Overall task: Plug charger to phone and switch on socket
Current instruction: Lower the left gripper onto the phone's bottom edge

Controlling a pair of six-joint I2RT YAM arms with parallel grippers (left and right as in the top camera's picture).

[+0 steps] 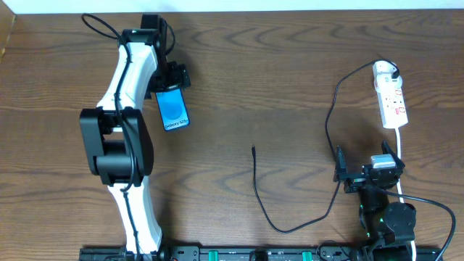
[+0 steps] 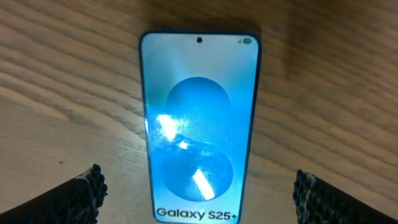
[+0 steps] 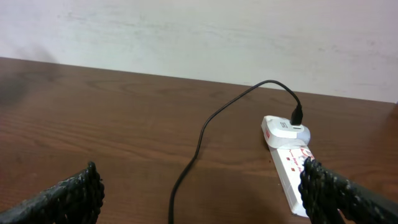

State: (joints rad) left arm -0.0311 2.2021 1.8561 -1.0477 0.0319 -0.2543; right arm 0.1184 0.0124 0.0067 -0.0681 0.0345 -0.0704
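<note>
Left gripper is held wide apart over the phone, long axis 12-to-6 between the jaws. Right gripper is spread empty too. Plug tip of the charger is found at its 9 o'clock, kinda midway between arms.

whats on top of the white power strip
A white adapter with a thin black cable sits at the far end of the narrow white power strip; the outlet beneath it is hidden.

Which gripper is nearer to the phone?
Left. The left gripper is directly over the phone, open, a finger on each side. The right gripper is far across the table, open, near the socket.
</note>
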